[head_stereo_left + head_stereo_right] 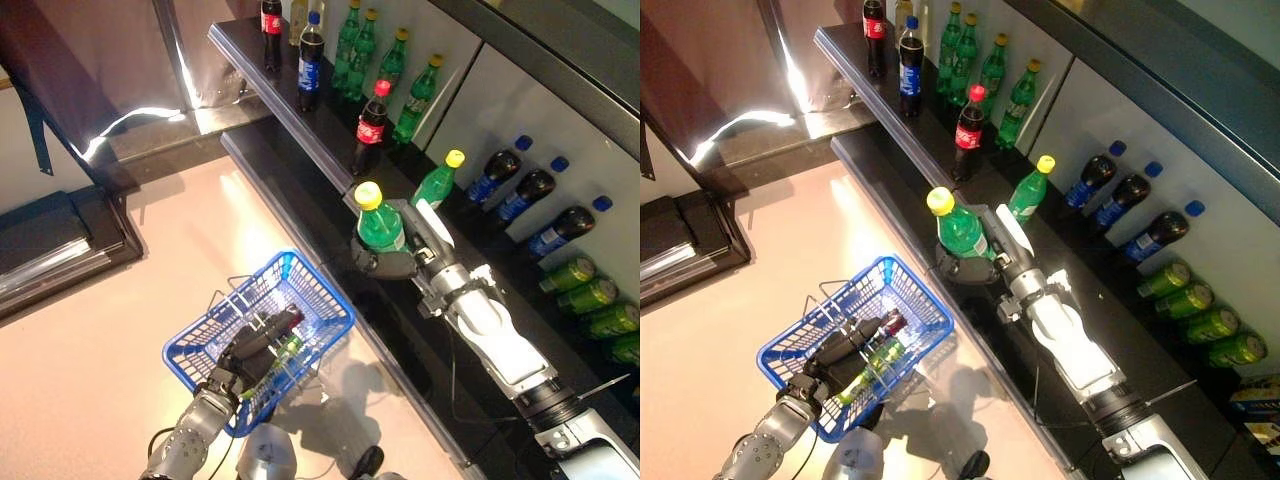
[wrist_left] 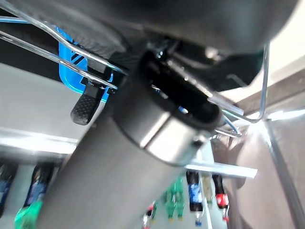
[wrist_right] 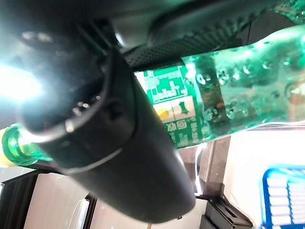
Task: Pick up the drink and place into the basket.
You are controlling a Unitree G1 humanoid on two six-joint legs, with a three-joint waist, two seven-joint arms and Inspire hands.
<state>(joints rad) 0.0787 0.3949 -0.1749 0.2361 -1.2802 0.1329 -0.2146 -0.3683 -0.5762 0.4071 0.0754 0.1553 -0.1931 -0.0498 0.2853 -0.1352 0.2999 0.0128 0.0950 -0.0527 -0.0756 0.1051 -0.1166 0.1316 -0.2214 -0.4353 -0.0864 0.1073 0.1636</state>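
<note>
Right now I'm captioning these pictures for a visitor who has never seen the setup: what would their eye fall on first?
First, the green bottle with a yellow cap, gripped in the right hand above the dark shelf edge. Next, the blue wire basket hanging from the left hand over the pale floor, already with bottles inside. Behind stand rows of cola and green soda bottles on the black shelves.

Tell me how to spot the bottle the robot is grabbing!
Find the long black shelf beside the blue basket. At its front edge the right hand wraps a green bottle with a yellow cap. It is held, off the shelf.
</note>
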